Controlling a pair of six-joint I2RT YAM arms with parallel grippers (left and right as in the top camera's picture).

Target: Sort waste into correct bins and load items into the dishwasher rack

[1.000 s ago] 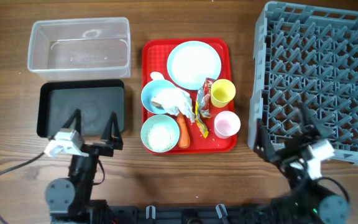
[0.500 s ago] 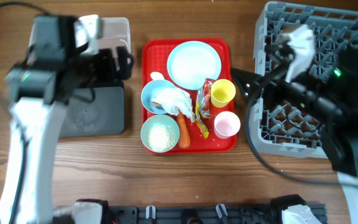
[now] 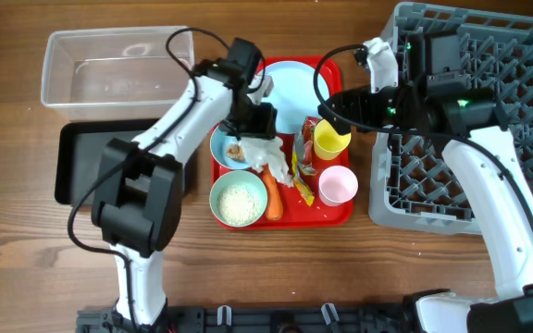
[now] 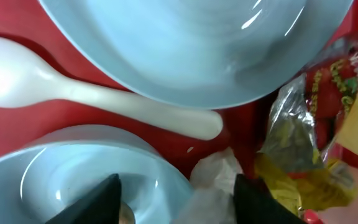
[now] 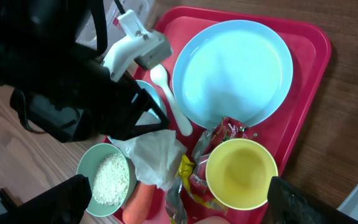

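Tissue [image 3: 263,148] lies crumpled over the upper bowl [image 3: 220,141] on the red tray [image 3: 220,88]. Left pincer [image 4: 176,190] is spread above it; it should pinch only tissue, avoiding the rim. Right pincer [image 5: 179,199] is spread too.

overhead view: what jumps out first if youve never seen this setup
The bright, crowded red tray in the middle draws the eye first, then the big grey dishwasher rack filling the right side. Both arms reach over the tray: the left end effector open over the crumpled white tissue, the right end effector open near the yellow cup.
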